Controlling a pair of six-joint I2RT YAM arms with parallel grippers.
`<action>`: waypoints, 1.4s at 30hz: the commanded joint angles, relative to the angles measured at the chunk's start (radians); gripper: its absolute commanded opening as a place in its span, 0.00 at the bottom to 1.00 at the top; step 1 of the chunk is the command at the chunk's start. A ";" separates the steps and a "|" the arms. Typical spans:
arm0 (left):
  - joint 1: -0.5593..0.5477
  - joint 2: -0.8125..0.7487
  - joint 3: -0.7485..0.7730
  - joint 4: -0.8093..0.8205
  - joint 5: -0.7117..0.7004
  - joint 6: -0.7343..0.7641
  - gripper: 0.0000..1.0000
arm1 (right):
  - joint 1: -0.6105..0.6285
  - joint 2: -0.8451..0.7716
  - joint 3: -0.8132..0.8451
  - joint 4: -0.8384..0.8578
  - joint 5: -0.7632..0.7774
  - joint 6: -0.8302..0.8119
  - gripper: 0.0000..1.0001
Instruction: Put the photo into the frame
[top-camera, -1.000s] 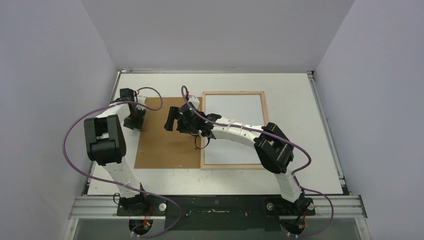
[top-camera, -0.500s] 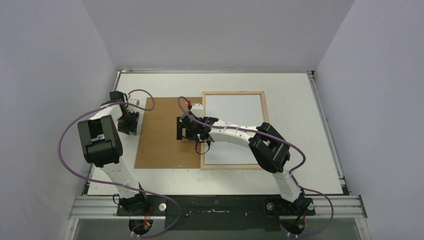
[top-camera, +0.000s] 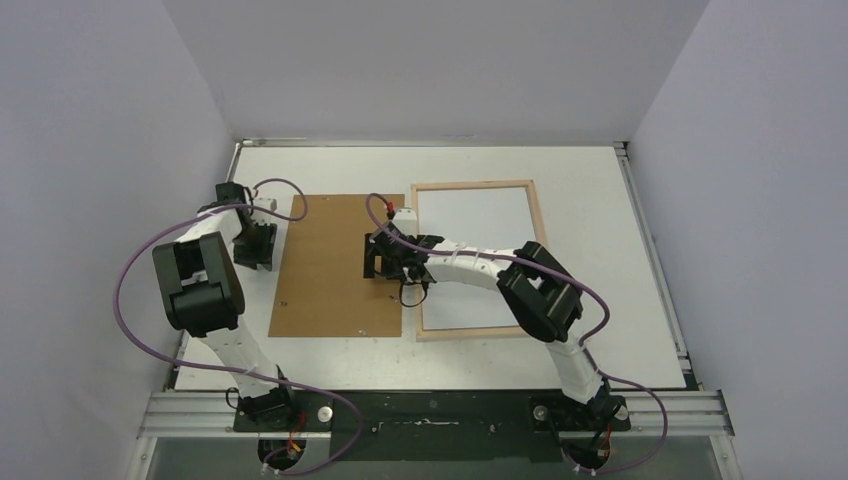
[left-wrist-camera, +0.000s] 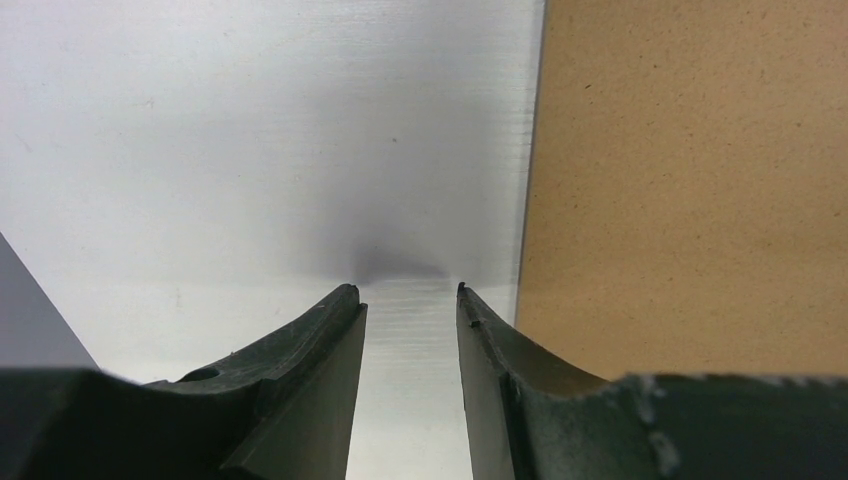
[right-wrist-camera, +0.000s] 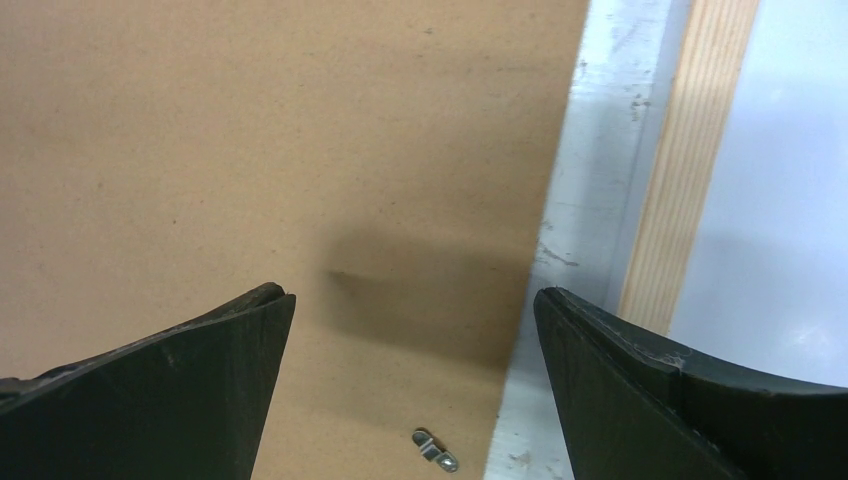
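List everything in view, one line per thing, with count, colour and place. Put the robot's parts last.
frame: one, light wood, on the table, right of centre.
photo: one, plain white side up, lying inside the frame.
backing panel: one, brown, flat on the table left of the frame, with a strip of table between them.
metal clips: several, silver, on the backing panel near its edges.
table: one, white, under everything.
arms: two, white with black joints, bases at the near edge.
left gripper: black, slightly open, empty, over the table beside the panel's left edge.
right gripper: black, wide open, empty, over the panel's right edge.
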 joint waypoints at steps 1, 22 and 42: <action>0.004 -0.034 0.026 0.003 0.017 0.011 0.38 | -0.031 -0.038 -0.031 -0.005 0.030 0.000 0.97; -0.064 0.072 -0.014 0.128 -0.056 -0.080 0.34 | 0.029 0.058 0.123 -0.144 0.136 0.052 0.90; -0.135 0.115 0.010 0.042 0.093 -0.132 0.20 | 0.003 0.064 0.171 -0.047 -0.054 0.125 0.90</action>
